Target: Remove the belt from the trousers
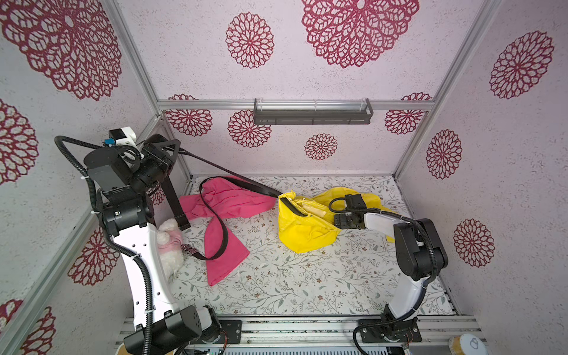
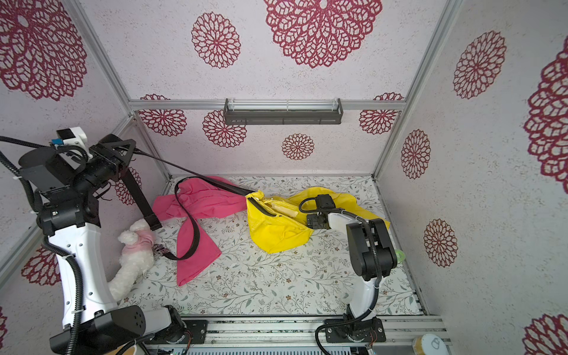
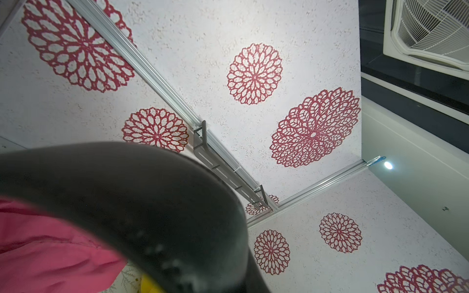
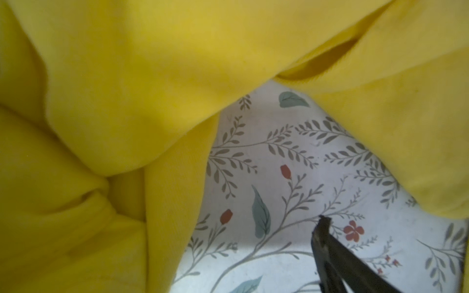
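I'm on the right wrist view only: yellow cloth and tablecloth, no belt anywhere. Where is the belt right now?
Observer: The left claw holds the belt high up near the far left corner.
Operator: Is it out of the trousers?
Observer: No. A taut stretch runs from that claw down to the waistband of the yellow trousers.
Operator: And the buckle?
Observer: The buckle lies on the table beside the plush toy.
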Controlling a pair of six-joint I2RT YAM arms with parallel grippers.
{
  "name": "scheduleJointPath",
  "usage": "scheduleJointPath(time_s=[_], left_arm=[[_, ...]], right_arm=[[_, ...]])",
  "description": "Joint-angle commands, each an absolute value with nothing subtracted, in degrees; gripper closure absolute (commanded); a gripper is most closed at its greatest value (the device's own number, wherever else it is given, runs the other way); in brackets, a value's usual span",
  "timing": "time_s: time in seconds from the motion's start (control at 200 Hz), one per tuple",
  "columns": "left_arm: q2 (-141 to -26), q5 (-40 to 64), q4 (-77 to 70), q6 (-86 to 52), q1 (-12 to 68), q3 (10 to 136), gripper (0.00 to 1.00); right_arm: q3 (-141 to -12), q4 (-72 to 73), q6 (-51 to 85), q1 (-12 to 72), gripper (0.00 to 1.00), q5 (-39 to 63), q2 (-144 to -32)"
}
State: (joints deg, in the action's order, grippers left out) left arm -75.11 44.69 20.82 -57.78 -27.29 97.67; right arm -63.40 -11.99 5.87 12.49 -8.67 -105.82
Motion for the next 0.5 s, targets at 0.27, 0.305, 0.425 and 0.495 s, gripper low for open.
scheduleJointPath(time_s=[0.27,0.305,0.425,0.495], left_arm=[[-76.0,19.5,11.1,-42.9,-2.7,82.8,1.00],[-75.9,17.2,10.8,-42.9,-1.4,79.6,1.00],[-76.4,10.7,11.3,-43.5,0.7,69.7,1.00],[-76.4,9.9,9.2,-44.2,1.1,64.2,1.00]], right_arm=[[-60.1,-36.2,-1.9,15.1,0.03,-6.1,-95.4],[-60.4,-38.2,-1.8,15.3,0.03,-6.5,-95.8],[-59.6,-41.0,-1.8,15.3,0.02,-7.8,-94.8],[-59.5,-41.5,-2.2,16.4,0.01,-7.7,-92.0]])
